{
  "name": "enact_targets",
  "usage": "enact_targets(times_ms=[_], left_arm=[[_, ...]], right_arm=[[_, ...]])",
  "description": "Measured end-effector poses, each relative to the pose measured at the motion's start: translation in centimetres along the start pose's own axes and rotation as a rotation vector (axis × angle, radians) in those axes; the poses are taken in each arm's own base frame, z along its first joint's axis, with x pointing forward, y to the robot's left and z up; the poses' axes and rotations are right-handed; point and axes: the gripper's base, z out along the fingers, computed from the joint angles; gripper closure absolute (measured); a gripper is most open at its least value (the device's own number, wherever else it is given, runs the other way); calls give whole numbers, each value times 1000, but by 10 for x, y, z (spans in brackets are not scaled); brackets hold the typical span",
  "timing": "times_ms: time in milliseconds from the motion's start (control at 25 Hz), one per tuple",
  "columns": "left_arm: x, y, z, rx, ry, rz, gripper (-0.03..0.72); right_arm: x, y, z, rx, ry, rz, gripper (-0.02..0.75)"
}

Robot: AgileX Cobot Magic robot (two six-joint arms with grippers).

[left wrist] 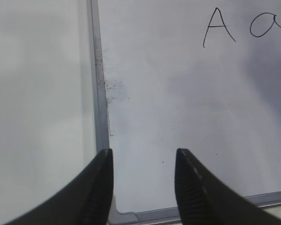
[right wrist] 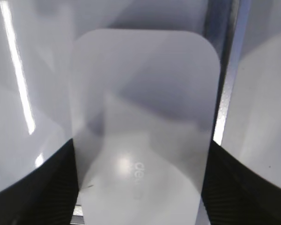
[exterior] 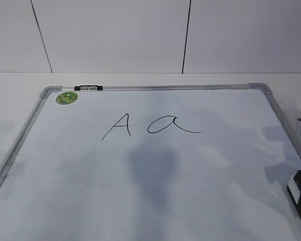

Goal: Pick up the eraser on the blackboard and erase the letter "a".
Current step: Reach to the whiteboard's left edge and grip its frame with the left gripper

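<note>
The blackboard (exterior: 165, 87) is a white board with a silver frame lying flat on the table. The letter "a" (exterior: 165, 124) is written in black near its middle, also at the top right of the left wrist view (left wrist: 268, 27). The eraser (right wrist: 140, 103), a white rounded block with faint print, sits between the fingers of my right gripper (right wrist: 140, 154), which touch both its long sides by the board's right frame. In the exterior view only a sliver of the eraser (exterior: 294, 193) shows at the right edge. My left gripper (left wrist: 143, 157) is open and empty above the board's near left corner.
A capital "A" (exterior: 118, 125) stands left of the "a". A green round sticker (exterior: 66, 97) and a black-and-silver clip (exterior: 88, 88) are at the board's far left corner. White table surrounds the board; a panelled wall stands behind.
</note>
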Motion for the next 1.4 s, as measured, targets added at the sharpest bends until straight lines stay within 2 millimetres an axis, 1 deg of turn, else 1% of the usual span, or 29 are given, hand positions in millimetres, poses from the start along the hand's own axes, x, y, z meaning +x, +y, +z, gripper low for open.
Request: enact_targets(times_ms=[400, 840, 960, 1120, 1280, 1400], left_arm=[[0, 0, 0, 0, 0, 0, 359], [0, 0, 0, 0, 0, 0, 359], [-2, 1, 3, -2, 14, -5, 359], [-11, 6, 20, -16, 48, -29, 359], [-22, 15, 51, -31, 170, -65, 359], [-35, 22, 78, -40, 272, -83, 359]], right_arm=[[0, 0, -3, -1, 12, -1, 170], [-3, 1, -4, -2, -14, 0, 170], [-2, 1, -6, -8, -25, 2, 170], [1, 2, -13, -16, -55, 3, 170], [2, 2, -15, -18, -53, 4, 170], [3, 3, -15, -22, -51, 6, 170]])
